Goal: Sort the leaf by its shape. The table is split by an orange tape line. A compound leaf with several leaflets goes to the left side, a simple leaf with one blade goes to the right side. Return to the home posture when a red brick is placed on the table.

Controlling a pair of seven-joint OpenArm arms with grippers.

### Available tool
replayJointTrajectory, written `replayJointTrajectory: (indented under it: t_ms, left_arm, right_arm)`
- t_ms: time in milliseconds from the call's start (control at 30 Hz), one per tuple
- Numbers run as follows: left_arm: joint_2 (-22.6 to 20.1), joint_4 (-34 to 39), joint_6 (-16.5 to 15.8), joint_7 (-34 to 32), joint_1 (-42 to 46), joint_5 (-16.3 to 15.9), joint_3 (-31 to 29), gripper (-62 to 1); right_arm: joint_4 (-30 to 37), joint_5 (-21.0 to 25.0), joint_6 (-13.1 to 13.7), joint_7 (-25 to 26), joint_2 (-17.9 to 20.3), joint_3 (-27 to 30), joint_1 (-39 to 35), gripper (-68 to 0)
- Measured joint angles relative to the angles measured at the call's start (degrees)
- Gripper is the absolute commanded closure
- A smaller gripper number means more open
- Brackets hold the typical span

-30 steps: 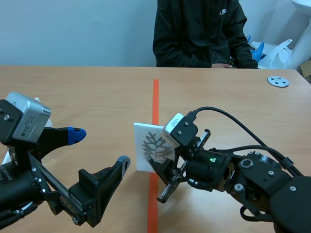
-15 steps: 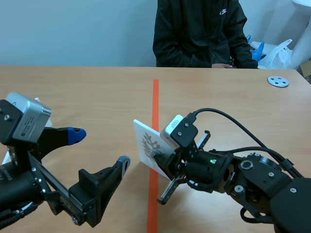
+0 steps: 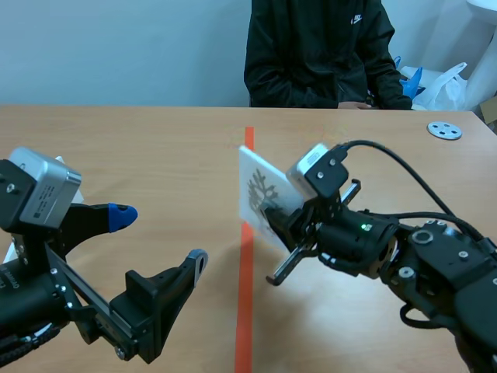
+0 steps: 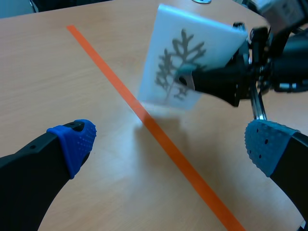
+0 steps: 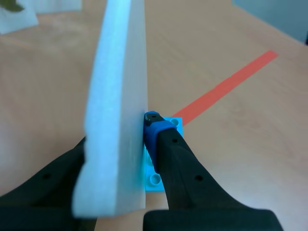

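Lifted off the table since earlier, the card (image 3: 260,194) hangs mid-frame, clamped between the right gripper (image 3: 273,217) fingers; the left gripper (image 3: 161,237), lower left, has fingers apart.

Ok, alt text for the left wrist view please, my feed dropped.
A white card printed with a grey branching leaf is pinched in the right arm's black fingers, tilted above the orange tape line on the wooden table. The left arm's blue-padded fingers stand open, empty, short of the card.
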Motion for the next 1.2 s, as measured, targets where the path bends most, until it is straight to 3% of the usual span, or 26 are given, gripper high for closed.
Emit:
replayJointTrajectory:
  t_ms: [200, 300, 500, 700, 767, 833, 967, 1200]
  left_arm:
    - [0.00, 0.00, 0.00, 0.00, 0.00, 0.00, 0.00, -62.3]
    - [0.00, 0.00, 0.02, 0.00, 0.00, 0.00, 0.00, -62.3]
    - [0.00, 0.00, 0.00, 0.00, 0.00, 0.00, 0.00, -62.3]
    - [0.00, 0.00, 0.02, 0.00, 0.00, 0.00, 0.00, -62.3]
    - [0.00, 0.00, 0.02, 0.00, 0.00, 0.00, 0.00, -62.3]
    - [0.00, 0.00, 0.02, 0.00, 0.00, 0.00, 0.00, -62.3]
    - [0.00, 0.00, 0.02, 0.00, 0.00, 0.00, 0.00, -62.3]
    - [0.00, 0.00, 0.00, 0.00, 0.00, 0.00, 0.00, -62.3]
  right_arm:
    - [6.49, 5.92, 0.48, -0.20, -0.02, 9.53, -4.22, -1.5]
    - [8.57, 9.55, 2.95, -1.36, -0.02, 14.95, -6.34, -1.5]
    - [9.75, 16.68, 7.17, -6.97, -0.02, 27.34, -8.68, -1.5]
    - [9.75, 21.92, 7.45, -13.94, -0.02, 38.27, -8.85, -1.5]
    - [9.75, 24.11, 6.49, -16.44, -0.02, 40.28, -8.85, -1.5]
    - [9.75, 26.80, 3.10, -18.71, -0.04, 41.18, -8.83, -1.5]
    - [9.05, 27.69, -3.28, -20.22, -0.04, 41.44, -8.66, -1.5]
    - [0.48, 27.63, -8.04, -21.20, -0.07, 41.38, -2.82, -1.5]
